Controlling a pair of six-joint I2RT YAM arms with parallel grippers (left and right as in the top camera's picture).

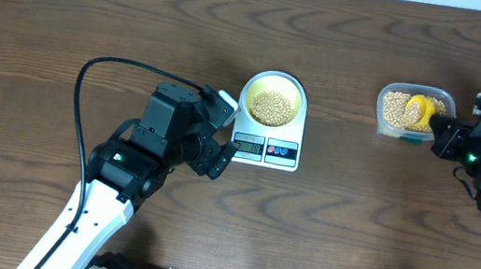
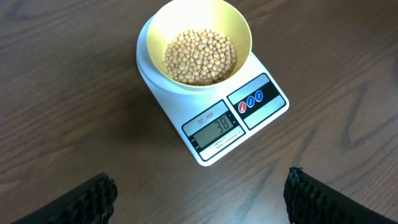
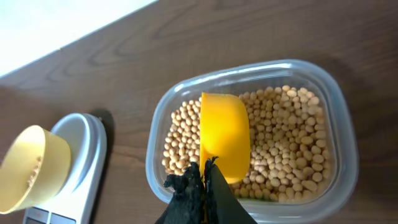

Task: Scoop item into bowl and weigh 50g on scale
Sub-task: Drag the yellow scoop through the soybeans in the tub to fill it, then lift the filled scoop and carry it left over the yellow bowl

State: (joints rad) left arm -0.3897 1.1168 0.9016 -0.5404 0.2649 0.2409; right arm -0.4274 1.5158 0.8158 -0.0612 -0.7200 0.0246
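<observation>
The right gripper (image 3: 203,179), clamped on the yellow scoop (image 3: 224,137) in the beans (image 3: 286,140), is hovering well right of the bowl (image 1: 249,95).

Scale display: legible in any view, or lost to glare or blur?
Left wrist: display sharp, glare-free, reads 38. Overhead: small, but reads 38. Right wrist: scale cut off at the frame's lower left, no digits visible.
</observation>
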